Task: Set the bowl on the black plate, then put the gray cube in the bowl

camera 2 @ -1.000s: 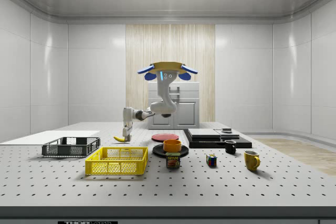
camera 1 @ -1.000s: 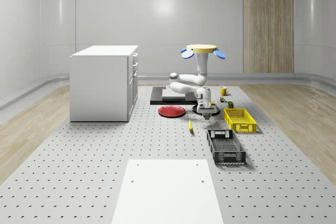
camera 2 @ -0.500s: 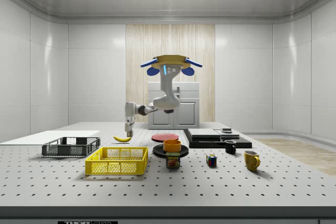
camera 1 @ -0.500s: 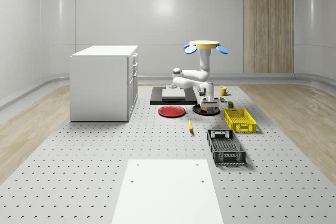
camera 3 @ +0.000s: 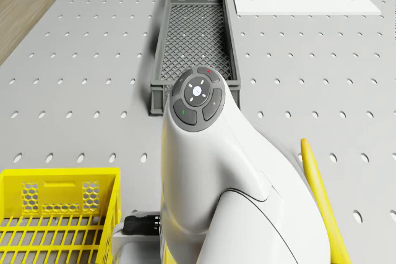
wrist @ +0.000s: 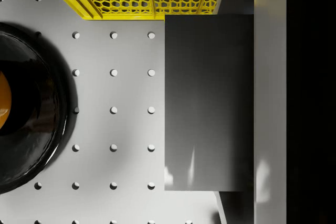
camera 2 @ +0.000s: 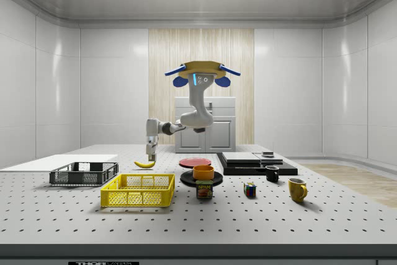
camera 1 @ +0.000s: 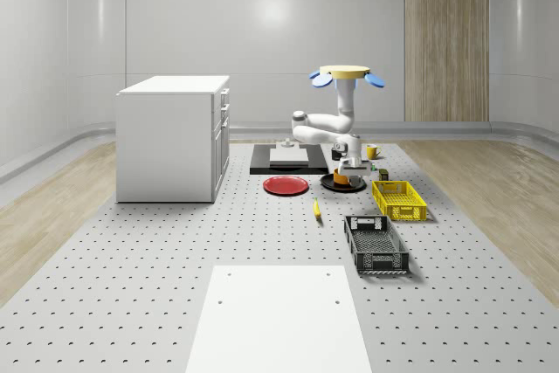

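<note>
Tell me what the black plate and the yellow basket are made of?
The black plate looks like glazed ceramic or glossy plastic: its rim is shiny and mirrors the light. The orange bowl already sits on it. The yellow basket looks like molded plastic: its walls are an open lattice of thin bars with a plain, even color. These are simulator renders, so this is only how they look.

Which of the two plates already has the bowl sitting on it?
The black plate carries the orange bowl. The red plate beside it, toward the cabinet, lies bare.
</note>
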